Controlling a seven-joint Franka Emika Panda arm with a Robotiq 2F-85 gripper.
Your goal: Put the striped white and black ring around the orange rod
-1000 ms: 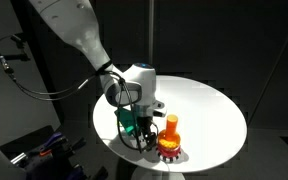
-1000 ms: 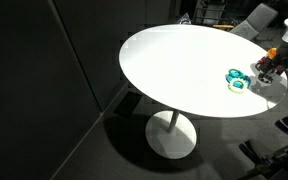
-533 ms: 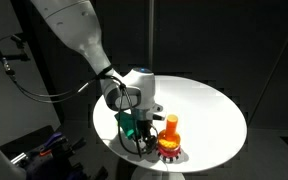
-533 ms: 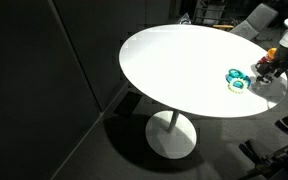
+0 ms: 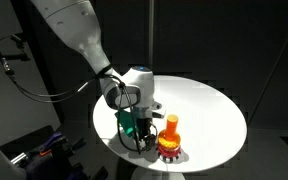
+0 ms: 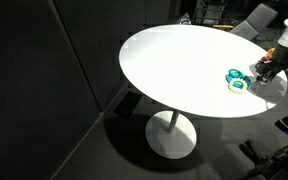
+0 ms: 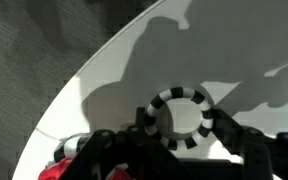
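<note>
Two dark fingers (image 7: 226, 128) are closing near the striped ring (image 7: 184, 96) in the wrist view, but the fingers are still well apart and not yet pinching it. The ring is showing as a full circle against the white worktop (image 7: 134, 70); whether it is resting on it or hanging just above, I cannot tell. In an exterior view the arm is reaching down to the worktop (image 5: 209, 105) at its 7 o'clock edge, with the rod (image 5: 170, 125) standing upright on its red base (image 5: 170, 151) just beside the fingers, at their 3 o'clock. A teal ring (image 6: 237, 81) is lying near the worktop's edge, close to the arm.
</note>
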